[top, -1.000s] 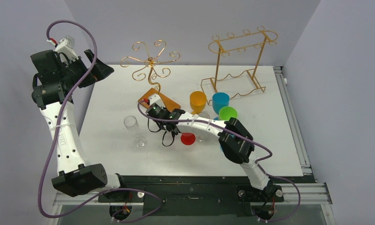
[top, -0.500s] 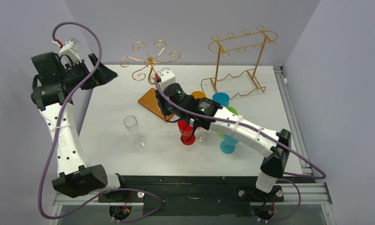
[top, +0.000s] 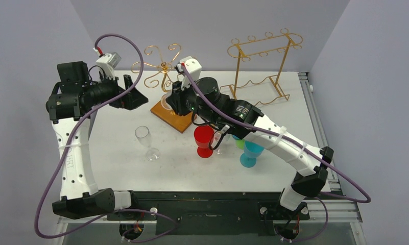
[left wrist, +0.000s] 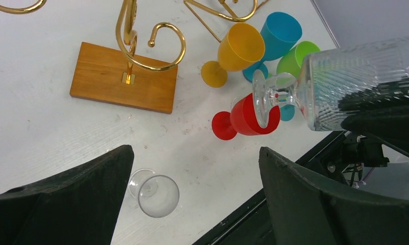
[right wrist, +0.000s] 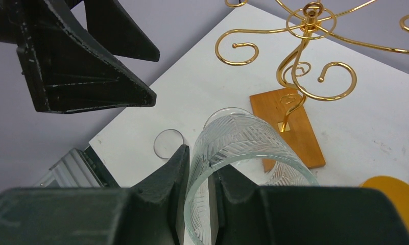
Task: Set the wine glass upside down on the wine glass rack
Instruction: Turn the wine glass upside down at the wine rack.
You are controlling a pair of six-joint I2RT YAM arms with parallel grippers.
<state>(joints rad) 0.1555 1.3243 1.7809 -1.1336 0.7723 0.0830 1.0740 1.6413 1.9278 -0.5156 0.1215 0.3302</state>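
My right gripper (top: 175, 100) is shut on the rim wall of a clear ribbed wine glass (right wrist: 243, 148), one finger inside the bowl and one outside. The glass is in the air, tilted on its side; its bowl (left wrist: 355, 81) and foot (left wrist: 266, 99) show in the left wrist view. It is just in front of the gold tree-shaped wine glass rack (top: 164, 66), above the rack's wooden base (top: 176, 118). The rack also shows in the right wrist view (right wrist: 304, 56) and in the left wrist view (left wrist: 123, 76). My left gripper (top: 135, 97) is open and empty, just left of the rack.
A second plain clear glass (top: 146, 143) stands on the table left of centre. Red (top: 204, 140), blue (top: 249, 153), green (left wrist: 294, 58) and orange (left wrist: 238, 48) goblets cluster under my right arm. A tall rectangular gold frame rack (top: 261, 66) stands at the back right.
My right arm has risen and swung back-left, carrying the ribbed glass up beside the tree rack. My left arm has swung right toward the rack, still open.
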